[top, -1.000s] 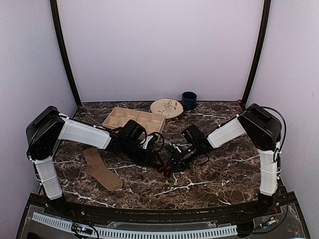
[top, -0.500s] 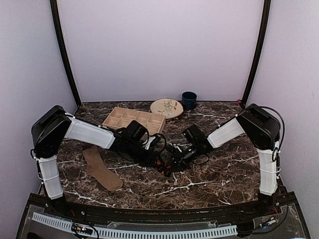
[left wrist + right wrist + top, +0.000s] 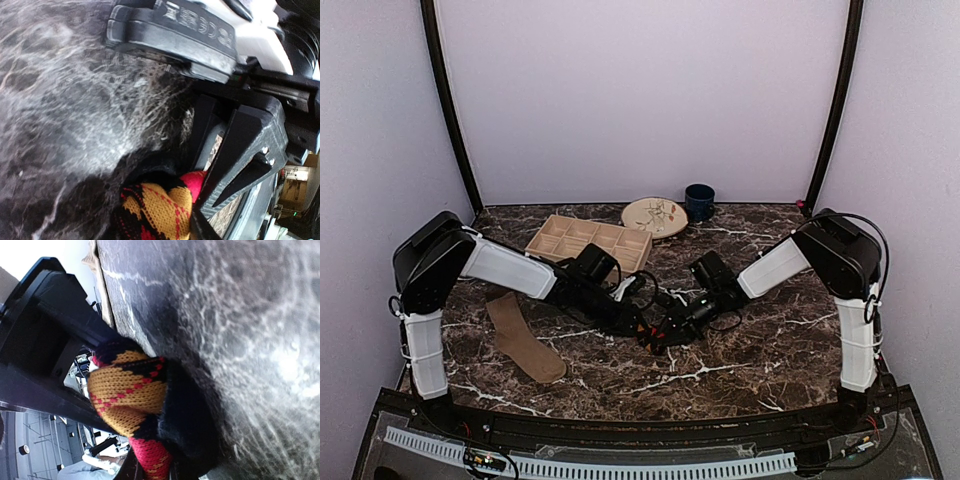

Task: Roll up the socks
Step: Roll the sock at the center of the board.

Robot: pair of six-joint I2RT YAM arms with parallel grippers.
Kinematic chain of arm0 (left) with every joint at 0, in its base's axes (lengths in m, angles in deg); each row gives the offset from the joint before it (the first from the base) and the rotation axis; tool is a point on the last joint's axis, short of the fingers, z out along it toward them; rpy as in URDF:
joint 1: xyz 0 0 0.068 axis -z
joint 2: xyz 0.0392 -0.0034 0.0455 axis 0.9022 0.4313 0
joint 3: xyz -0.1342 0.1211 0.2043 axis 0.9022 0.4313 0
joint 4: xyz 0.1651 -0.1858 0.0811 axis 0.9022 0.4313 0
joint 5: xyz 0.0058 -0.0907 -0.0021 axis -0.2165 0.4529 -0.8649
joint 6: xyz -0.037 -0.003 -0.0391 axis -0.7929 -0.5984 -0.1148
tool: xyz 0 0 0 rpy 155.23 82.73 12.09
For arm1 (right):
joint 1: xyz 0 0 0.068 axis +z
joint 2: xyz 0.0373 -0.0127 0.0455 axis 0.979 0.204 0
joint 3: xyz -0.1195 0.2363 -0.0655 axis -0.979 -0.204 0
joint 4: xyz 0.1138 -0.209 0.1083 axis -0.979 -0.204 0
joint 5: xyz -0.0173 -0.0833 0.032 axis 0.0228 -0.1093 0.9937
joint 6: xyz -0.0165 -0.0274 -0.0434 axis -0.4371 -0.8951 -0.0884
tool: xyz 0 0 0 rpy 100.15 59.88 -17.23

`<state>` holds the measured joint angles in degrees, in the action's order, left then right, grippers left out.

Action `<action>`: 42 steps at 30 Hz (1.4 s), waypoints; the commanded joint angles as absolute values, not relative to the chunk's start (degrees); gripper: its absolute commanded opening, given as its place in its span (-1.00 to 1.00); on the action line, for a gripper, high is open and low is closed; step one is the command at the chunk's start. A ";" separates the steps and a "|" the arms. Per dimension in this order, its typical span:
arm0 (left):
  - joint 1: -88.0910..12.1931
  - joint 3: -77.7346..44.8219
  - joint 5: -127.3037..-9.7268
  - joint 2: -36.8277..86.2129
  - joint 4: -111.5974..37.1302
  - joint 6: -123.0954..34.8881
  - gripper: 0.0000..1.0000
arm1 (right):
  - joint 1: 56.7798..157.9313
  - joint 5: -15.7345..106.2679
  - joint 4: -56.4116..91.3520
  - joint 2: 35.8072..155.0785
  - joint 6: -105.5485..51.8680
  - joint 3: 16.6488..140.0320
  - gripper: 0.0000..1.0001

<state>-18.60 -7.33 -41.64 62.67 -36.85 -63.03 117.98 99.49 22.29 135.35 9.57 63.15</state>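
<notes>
1. your two grippers meet low over the middle of the table [image 3: 760, 340], tips pointed at each other.
2. the argyle sock [image 3: 132, 390] sits bunched in a small lump between those tips, resting on the marble.
3. your right gripper [image 3: 661, 333] is pinching the argyle sock: in the right wrist view the red and orange knit runs down into its fingers at the bottom edge.
4. your left gripper [image 3: 641, 328] is right against the same lump from the other side. its jaws are partly open, but you cannot tell from the views whether they are closing on the fabric.
5. in the left wrist view the sock fills the bottom of the frame, with a dark finger of the right gripper touching its red patch.
6. the tan sock [image 3: 525, 338] lies flat on the left near part of the table, well apart from both grippers, with nothing touching it.
7. a tray [image 3: 588, 240] with compartments sits at the back left, behind your left arm.
8. a plate [image 3: 655, 216] lies just beside the tray's right end, and a dark mug [image 3: 699, 201] stands upright just beside the plate, at the back wall.
</notes>
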 commanded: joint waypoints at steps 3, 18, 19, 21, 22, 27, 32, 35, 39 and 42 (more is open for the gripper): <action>-16.98 -7.71 -33.36 66.42 -35.92 -63.18 -0.83 | 116.99 94.84 24.78 137.68 10.47 61.96 -0.86; -17.08 -10.43 -39.45 68.27 -30.37 -62.82 -1.00 | 116.16 87.32 12.54 134.49 0.53 63.17 -0.34; -17.06 -10.71 -40.03 68.35 -29.80 -62.77 -1.00 | 116.12 85.78 10.80 133.85 -0.99 63.46 -0.31; -17.08 -11.43 -40.93 68.61 -28.41 -62.50 -1.00 | 116.11 83.12 8.50 132.44 -3.61 63.70 -0.28; -17.10 -11.58 -41.26 68.63 -27.95 -62.42 -1.00 | 116.11 82.01 7.51 131.74 -4.54 63.66 -0.26; -17.33 -12.26 -42.51 68.77 -26.07 -62.14 -1.00 | 115.93 77.53 6.34 128.08 -6.64 62.29 -0.23; -17.60 -13.27 -43.49 68.90 -24.43 -61.89 -1.00 | 115.86 72.99 4.85 125.28 -8.03 61.67 -0.18; -17.77 -13.92 -43.77 69.10 -23.57 -61.79 -1.00 | 115.86 71.09 5.05 123.25 -8.26 60.85 -0.17; -17.84 -14.24 -44.00 69.24 -22.88 -61.80 -1.00 | 115.87 68.82 5.07 120.73 -8.25 59.79 -0.16; -17.93 -14.40 -44.20 69.24 -22.22 -61.63 -1.00 | 115.81 67.22 4.64 118.94 -8.28 59.21 -0.14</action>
